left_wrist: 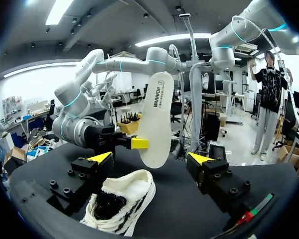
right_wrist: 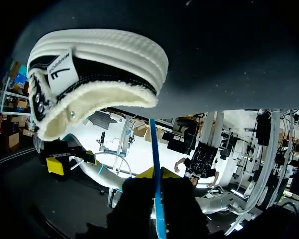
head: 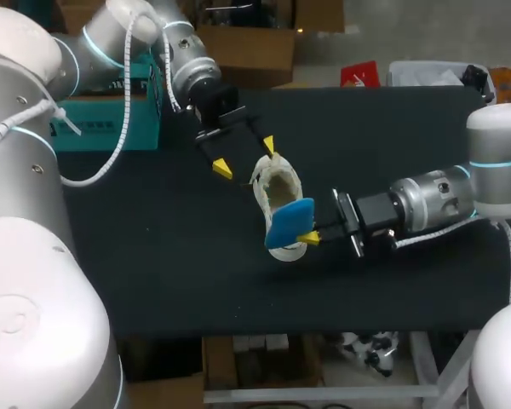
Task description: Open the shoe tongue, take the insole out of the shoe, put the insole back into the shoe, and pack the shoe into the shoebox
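Black table (head: 153, 256), shoe (head: 277, 189) well off edges, insole (head: 288, 224) in right end effector (head: 310, 239)

The shoe (head: 277, 192) lies mid-surface (head: 153, 256), the insole (head: 289, 223) over its near end in the right end effector (head: 311, 239), with the left end effector (head: 245, 156) just behind.

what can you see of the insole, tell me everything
The insole is a thin, flat, foam-like piece, blue on one face and off-white with print on the other. It is out of the shoe, held on edge above it, pinched at one end by the right gripper. Nothing else seems to touch it.
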`<action>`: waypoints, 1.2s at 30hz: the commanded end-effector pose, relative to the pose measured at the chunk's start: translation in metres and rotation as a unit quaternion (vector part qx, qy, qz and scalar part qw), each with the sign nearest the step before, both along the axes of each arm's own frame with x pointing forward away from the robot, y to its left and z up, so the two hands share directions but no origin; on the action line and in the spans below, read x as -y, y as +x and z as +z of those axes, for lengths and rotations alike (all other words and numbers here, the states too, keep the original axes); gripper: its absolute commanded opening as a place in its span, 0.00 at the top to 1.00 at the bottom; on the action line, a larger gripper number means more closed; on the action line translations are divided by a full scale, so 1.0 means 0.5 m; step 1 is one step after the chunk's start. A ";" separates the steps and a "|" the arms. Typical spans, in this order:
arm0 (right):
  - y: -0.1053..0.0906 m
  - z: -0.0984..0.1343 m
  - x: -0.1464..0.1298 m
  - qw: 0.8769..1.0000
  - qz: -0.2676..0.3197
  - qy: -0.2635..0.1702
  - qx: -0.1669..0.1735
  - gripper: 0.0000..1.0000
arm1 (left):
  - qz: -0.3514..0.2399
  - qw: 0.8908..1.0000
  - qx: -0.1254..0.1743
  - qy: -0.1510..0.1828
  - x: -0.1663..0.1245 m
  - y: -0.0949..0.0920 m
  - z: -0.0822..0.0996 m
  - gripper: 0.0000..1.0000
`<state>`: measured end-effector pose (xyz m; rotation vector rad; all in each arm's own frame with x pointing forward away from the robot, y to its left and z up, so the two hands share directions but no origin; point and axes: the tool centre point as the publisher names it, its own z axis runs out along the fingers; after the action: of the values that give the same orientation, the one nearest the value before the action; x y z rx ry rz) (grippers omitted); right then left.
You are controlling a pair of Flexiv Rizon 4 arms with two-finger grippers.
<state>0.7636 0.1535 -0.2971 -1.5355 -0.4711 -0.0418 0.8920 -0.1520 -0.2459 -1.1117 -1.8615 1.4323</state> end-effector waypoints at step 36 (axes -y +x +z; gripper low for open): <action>0.037 0.012 0.025 0.992 -0.100 0.023 0.077 1.00 | 0.430 0.878 0.120 -0.174 -0.038 -0.173 0.025 0.00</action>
<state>0.7875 0.1421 -0.2939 -1.5245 -0.4486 -0.3114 0.8131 -0.1352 -0.2358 -1.1144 -2.0764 1.7944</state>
